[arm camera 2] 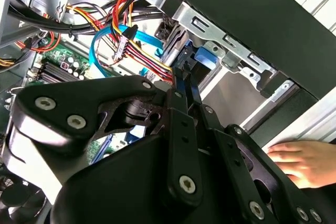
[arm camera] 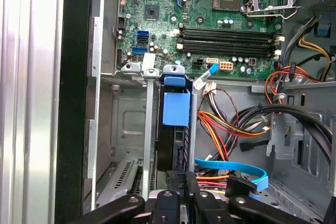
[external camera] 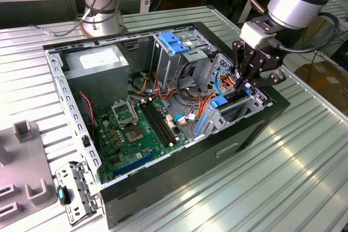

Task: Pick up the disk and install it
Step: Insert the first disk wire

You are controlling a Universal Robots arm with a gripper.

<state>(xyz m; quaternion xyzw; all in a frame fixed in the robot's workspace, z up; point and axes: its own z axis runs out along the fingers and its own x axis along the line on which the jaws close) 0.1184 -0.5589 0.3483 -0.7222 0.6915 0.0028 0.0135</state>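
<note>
The disk (arm camera: 175, 129) stands on its edge in a slot of the grey drive cage (arm camera: 128, 124), near the front edge of the computer case (external camera: 255, 126). Its blue plastic rail faces up, and its dark, thin body goes down into the slot

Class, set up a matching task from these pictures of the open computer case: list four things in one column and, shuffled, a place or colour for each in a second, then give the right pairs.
Column 1
1. disk
2. gripper
3. power-supply box
4. motherboard

Column 2
A. green, on the floor of the case
B. grey with a white sticker, in a corner of the case
C. on edge in a bay of the drive cage, blue rail on top
D. black, just above the disk

Pairs: 1-C, 2-D, 3-B, 4-A
</note>
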